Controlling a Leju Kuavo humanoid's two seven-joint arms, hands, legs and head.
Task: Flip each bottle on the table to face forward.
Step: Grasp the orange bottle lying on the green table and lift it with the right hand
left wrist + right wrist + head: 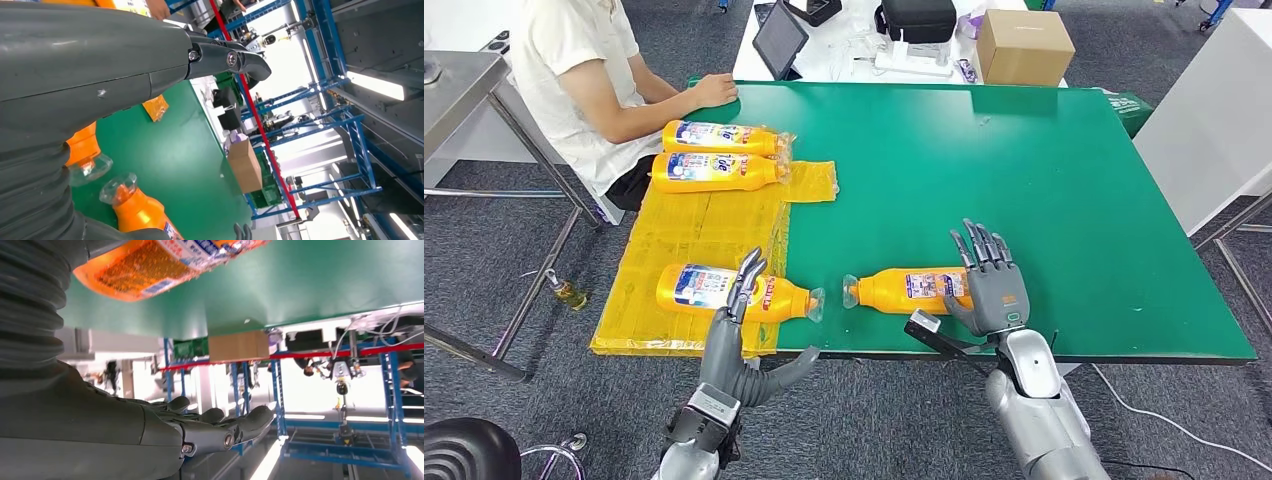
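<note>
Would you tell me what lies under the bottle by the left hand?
A yellow plastic sheet on the green table lies under that bottle. The left hand's fingers cover its middle.

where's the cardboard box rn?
Head view: cardboard box on the white table past the green table's far edge, right of the black bag.

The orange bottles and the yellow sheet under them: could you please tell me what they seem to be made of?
Bottles: likely opaque glossy orange plastic; only the caps look see-through; printed labels, paper or film.
Yellow sheet: probably thin plastic film, translucent, wrinkled and shiny.
</note>
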